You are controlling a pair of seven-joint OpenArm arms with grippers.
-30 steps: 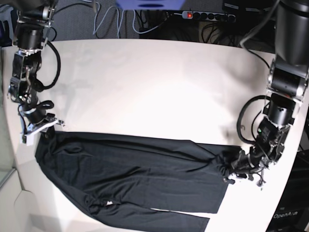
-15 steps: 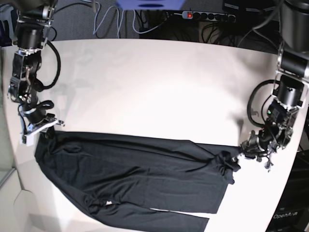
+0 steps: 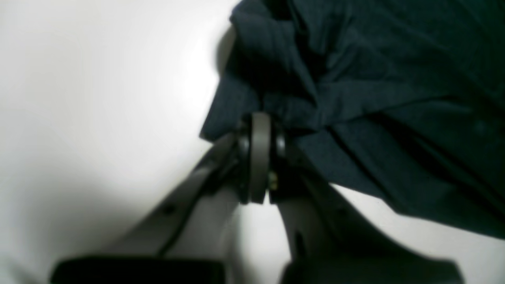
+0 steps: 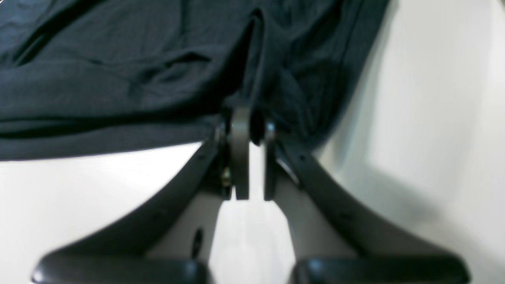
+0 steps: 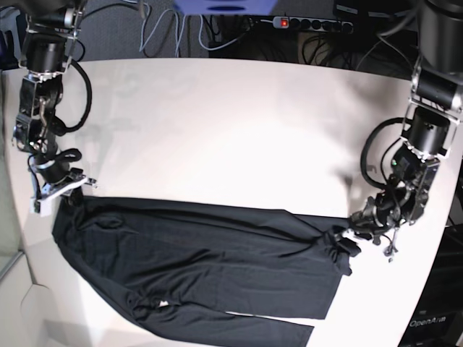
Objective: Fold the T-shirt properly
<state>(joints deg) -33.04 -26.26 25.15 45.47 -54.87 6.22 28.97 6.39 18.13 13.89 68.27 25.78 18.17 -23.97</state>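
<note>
The black T-shirt (image 5: 202, 253) lies flat as a long band across the near part of the white table (image 5: 231, 123), its small white tag (image 5: 163, 304) near the front edge. At the shirt's bunched right end, my left gripper (image 5: 349, 235) is low on the table. In the left wrist view it (image 3: 260, 118) is shut, with creased shirt fabric (image 3: 394, 79) gathered at its tips. My right gripper (image 5: 64, 196) holds the far left corner. The right wrist view shows it (image 4: 246, 118) pinching a fold of the cloth (image 4: 118, 79).
A power strip (image 5: 304, 23) and loose cables lie behind the table's far edge. The table's left edge runs close beside my right gripper, and its right edge lies just beyond my left arm (image 5: 427, 137).
The left arm rose and swung right, then came back down toward the shirt's bunched right end. The bunch barely shifted. The right arm and the rest of the shirt stayed still.
</note>
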